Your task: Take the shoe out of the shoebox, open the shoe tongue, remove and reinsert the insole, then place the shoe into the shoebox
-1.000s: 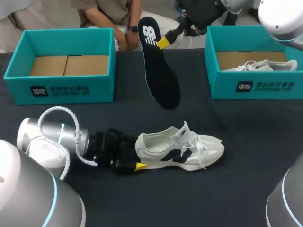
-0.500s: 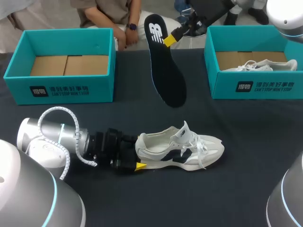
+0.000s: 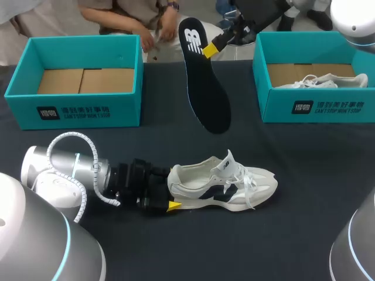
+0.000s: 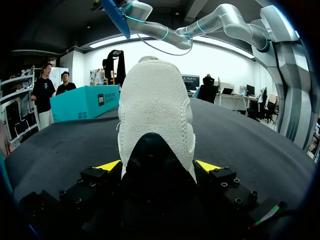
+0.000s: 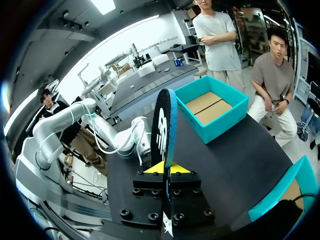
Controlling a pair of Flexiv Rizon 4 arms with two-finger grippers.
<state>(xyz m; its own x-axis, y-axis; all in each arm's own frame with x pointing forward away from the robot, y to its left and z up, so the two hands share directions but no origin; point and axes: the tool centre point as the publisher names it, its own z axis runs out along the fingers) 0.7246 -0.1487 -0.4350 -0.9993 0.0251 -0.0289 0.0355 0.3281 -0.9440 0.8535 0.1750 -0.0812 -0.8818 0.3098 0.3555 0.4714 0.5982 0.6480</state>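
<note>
The white, navy-marked sneaker (image 3: 234, 187) lies on the bench (image 3: 310, 158), the left fingers (image 4: 108, 165) clamping its heel. The right fingers (image 3: 209, 50) pinch the black insole (image 3: 205, 88) aloft.

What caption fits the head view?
The insole hangs in the right jaws; the left jaws clamp the shoe by its heel.

I am seeing the shoe (image 3: 225, 184) lying mid-table, left gripper (image 3: 170, 192) at its heel. The insole (image 3: 205, 88) is hanging behind it, between left box (image 3: 76, 108) and right box (image 3: 316, 108).
</note>
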